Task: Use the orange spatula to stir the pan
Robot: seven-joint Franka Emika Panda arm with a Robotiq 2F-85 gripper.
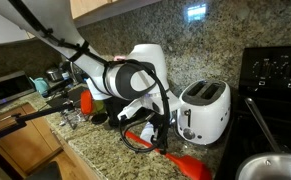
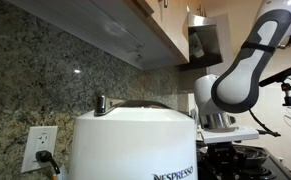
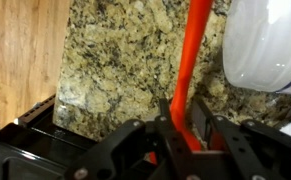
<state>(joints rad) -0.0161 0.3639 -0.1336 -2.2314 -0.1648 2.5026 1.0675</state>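
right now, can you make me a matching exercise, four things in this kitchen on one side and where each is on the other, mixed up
Things:
1. orange spatula
2. pan
3. white toaster
4. nespresso machine

Places:
a. low in the corner of an exterior view, by the black stove
b. nearest the camera, beside a wall socket
c. handle between the fingers of the gripper
d. upright on the granite counter

Pairs: 1-c, 2-a, 3-d, 4-b

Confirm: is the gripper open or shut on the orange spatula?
Partly open: in the wrist view the gripper has the handle of the orange spatula between its fingers, without clamping it.
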